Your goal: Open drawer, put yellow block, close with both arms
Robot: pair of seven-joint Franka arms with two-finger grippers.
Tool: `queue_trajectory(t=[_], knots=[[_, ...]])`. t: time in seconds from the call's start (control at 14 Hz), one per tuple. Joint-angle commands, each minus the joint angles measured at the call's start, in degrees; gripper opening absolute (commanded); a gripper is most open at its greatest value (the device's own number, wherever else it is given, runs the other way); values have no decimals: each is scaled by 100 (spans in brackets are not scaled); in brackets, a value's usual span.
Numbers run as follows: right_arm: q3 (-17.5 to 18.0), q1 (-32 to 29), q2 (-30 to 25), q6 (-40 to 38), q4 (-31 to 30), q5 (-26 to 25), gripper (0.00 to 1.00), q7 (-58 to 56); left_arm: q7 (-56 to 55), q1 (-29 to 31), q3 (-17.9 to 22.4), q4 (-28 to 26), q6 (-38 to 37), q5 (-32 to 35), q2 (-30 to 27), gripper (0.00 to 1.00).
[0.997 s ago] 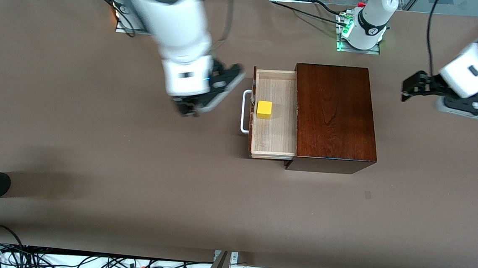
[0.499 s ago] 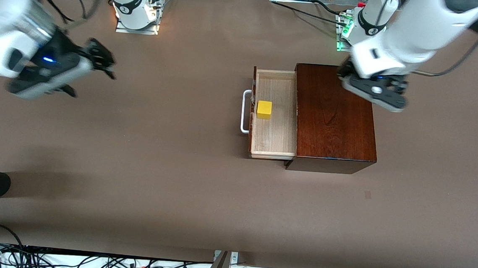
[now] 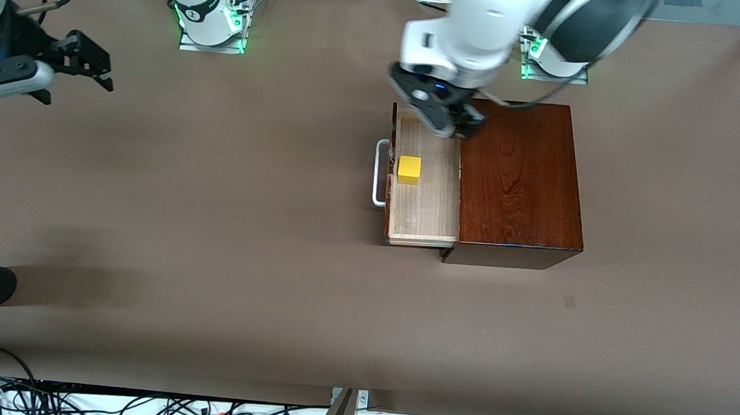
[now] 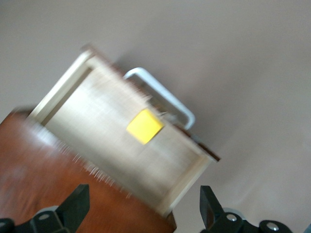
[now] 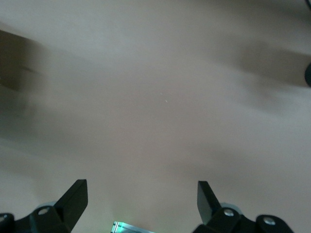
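Left end effector point(image 3: 457, 126) spread, over open pale-wood drawer point(image 3: 422, 221) of dark reddish-brown wooden box point(image 3: 518, 185). Right end effector point(image 3: 84, 60) spread, moved over bare brown desk point(image 3: 212, 235). Small bright-yellow cube point(image 3: 409, 169) sat inside drawer near white U-shaped bar handle point(image 3: 378, 182). Drawer likely rigid, slides easily; push dark front.

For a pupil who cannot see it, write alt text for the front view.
The yellow block sits in the open drawer of a dark wooden box. The open left gripper hangs over the drawer; the open right gripper hangs over bare table at the right arm's end.
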Motion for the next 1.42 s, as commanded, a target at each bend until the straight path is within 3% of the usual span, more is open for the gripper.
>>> queue_trajectory(t=[0.0, 0.21, 0.57, 0.71, 1.0, 1.35], knots=[[-136, 21, -156, 277, -529, 32, 100, 111, 913, -409, 21, 292, 305, 188, 439, 100], [-207, 29, -138, 514, -592, -99, 100, 111, 1650, -734, 30, 309, 709, 250, 720, 100], [-321, 29, -77, 532, -443, -91, 100, 94, 2478, -1078, 30, 309, 1069, 1242, 1414, 100], [-435, 21, -129, 497, -381, -74, 100, 111, 2532, -1078, 30, 248, 1431, 1452, 1652, 100], [-856, 21, -94, 498, -381, 366, 100, 111, 2471, -1069, 74, 257, 1458, 1849, 1960, 100], [-857, 21, -86, 436, -390, 287, 100, 94, 2427, -1052, 83, 248, 1458, 2245, 2198, 100]])
